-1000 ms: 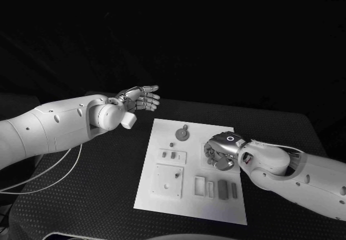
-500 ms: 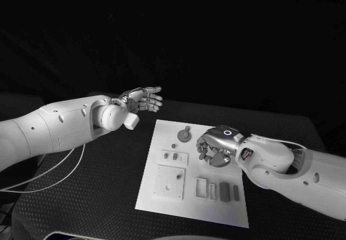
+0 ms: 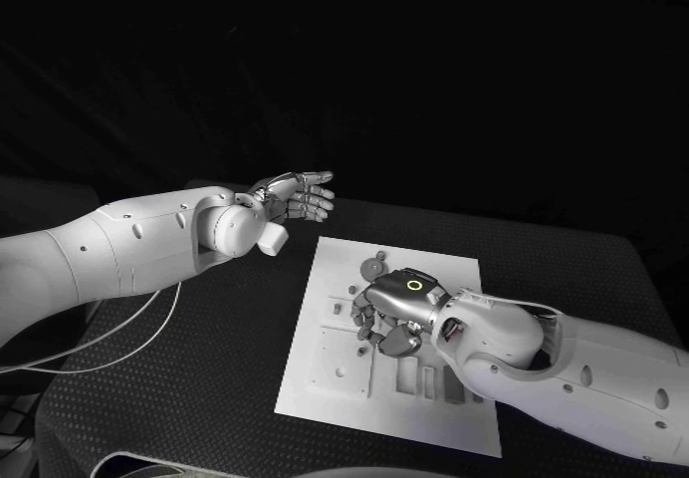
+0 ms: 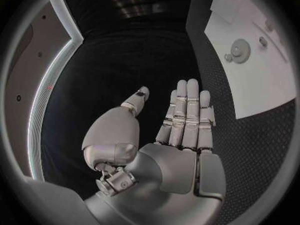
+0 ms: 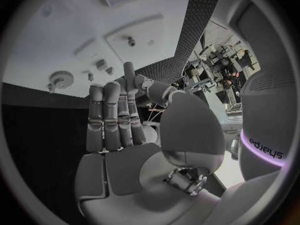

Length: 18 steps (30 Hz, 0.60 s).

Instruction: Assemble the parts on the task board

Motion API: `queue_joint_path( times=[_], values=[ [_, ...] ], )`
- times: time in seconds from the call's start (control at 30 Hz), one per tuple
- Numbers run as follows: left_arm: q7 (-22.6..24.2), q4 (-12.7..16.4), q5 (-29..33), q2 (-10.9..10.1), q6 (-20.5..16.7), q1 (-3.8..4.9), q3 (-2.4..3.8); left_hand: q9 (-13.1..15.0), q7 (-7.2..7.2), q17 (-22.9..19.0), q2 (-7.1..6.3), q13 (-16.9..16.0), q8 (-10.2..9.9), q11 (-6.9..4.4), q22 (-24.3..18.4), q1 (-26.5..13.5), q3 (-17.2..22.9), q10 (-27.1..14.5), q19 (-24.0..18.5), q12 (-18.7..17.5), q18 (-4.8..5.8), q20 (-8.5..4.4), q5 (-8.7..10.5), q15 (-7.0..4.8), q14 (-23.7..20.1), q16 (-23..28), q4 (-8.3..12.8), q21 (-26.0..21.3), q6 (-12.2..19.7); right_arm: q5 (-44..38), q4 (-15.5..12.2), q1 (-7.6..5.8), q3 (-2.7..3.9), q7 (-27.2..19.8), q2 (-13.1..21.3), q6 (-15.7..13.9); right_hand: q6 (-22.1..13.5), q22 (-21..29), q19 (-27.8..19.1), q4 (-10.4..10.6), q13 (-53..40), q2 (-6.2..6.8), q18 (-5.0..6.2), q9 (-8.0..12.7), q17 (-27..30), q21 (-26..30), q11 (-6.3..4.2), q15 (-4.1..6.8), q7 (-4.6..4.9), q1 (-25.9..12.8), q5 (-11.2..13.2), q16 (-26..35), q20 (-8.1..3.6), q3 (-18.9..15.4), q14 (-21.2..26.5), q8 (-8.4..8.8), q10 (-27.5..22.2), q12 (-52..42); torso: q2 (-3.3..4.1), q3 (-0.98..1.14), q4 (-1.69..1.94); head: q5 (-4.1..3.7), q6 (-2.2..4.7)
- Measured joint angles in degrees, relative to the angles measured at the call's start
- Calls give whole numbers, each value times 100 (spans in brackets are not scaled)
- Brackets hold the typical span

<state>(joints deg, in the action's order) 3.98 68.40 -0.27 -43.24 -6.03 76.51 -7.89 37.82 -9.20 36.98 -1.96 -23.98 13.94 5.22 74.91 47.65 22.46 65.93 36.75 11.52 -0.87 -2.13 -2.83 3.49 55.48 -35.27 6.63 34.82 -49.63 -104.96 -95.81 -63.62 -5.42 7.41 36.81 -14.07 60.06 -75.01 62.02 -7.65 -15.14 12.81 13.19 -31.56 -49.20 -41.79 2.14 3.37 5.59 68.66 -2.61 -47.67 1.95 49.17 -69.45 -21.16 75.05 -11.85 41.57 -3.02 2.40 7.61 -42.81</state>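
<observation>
The white task board [image 3: 448,271] lies in the middle of the black table. On its far part sits a round grey part [image 3: 372,269], and a raised square plate [image 3: 342,360] is on its near left. My right hand [image 3: 389,315] hovers over the board's middle with its fingers pointing down and most likely a small part in them; it hides the small parts beneath. In the right wrist view my right hand [image 5: 122,130] has straight fingers over the board [image 5: 44,45], with the round part [image 5: 60,77] beyond them. My left hand [image 3: 295,195] is raised open, left of the board's far corner.
Narrow slots and small grey parts [image 3: 408,374] lie along the board's near side, beside my right forearm. A white cable [image 3: 101,339] runs over the table under my left arm. The left wrist view shows my open left hand [image 4: 181,130] and the board [image 4: 250,80] off to its side.
My right hand has moved left across the board, from its right side to its middle. My left hand has stayed raised and open.
</observation>
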Motion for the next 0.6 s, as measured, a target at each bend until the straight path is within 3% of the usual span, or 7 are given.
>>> queue_joint_path(
  times=[0.2, 0.47, 0.6],
  values=[
    [-1, -4, 0, 27, 2, 0, 0, 0, 0, 0, 0, 0, 0, 0, 0, 0, -6, 0, 0, 0, 0, 0, 0, 0, 0, 0, -6, -23, 0, -81, 102, 217, -68, -11, -273, -17, -2, 0, 0, 0, 0, 0, 0, 0, 0, 0, 0, -8, -1, 0, 0, 0, 1, -1, -8, -12, 0, -3, -1, 1, 2, 101, -46],
    [-4, -4, -2, 71, 8, 0, 0, 0, 0, 0, 0, 0, 0, 0, -1, 0, -6, 0, 0, 20, 0, 0, 0, 0, 0, 0, -6, -23, 0, -188, 241, 338, -114, -23, -485, -21, -6, 0, 30, 23, 0, 0, -1, -10, 3, 3, 0, -10, -3, 0, 17, -3, -11, 8, -9, -12, -1, -35, -2, 1, 5, 157, -91],
    [-6, -5, -2, 114, 13, 0, 1, 1, 0, 0, 0, 0, 0, 0, -1, 0, -6, 0, 0, 20, 0, 0, 0, 0, 0, 0, -6, -23, 0, -235, 378, 439, -182, -34, -585, -22, -5, 2, 30, 24, 0, 20, -4, -18, 6, -15, 1, -10, -4, 20, 18, -4, -11, 8, -9, -12, -2, -36, -2, 1, 5, 191, -104]
  ],
)
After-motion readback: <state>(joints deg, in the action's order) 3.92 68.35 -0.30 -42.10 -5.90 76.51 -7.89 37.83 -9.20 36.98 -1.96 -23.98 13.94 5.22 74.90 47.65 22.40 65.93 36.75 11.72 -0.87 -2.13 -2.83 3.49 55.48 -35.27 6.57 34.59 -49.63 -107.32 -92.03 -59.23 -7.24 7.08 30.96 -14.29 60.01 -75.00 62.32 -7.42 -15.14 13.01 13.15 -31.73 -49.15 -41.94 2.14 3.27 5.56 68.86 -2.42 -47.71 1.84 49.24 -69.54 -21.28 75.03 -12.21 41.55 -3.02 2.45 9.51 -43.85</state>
